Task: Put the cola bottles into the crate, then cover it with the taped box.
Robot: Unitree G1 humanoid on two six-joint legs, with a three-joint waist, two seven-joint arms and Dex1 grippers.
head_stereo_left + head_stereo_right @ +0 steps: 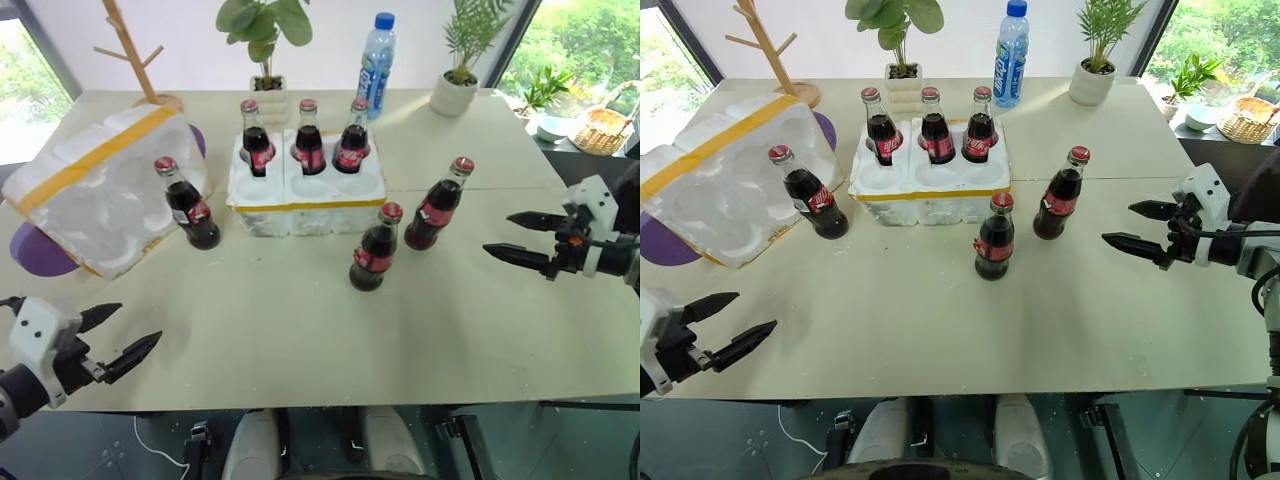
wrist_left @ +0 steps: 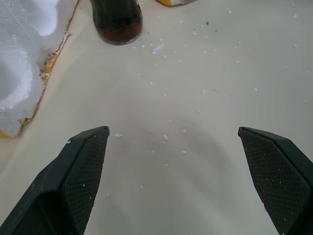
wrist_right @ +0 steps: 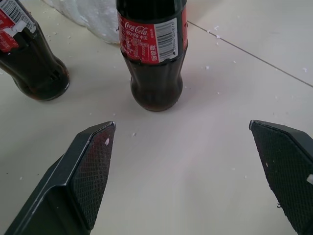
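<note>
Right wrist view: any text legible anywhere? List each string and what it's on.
"Coca-Cola", white script on the red label of the cola bottle nearest the right end effector.
Small print and barcode beside it on that label: too small to read.
Label on the second cola bottle: print and barcode unreadable.
Labels on the bottles in the crate: too small in the head views.
Water bottle label: blurred, unreadable.

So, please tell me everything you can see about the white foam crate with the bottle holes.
The crate is a low white foam block with a thin yellow tape band along its top front edge. It sits flat on the table, mid-back. Three cola bottles stand upright in its back row of wells; the front wells are empty. Neither gripper touches it.
</note>
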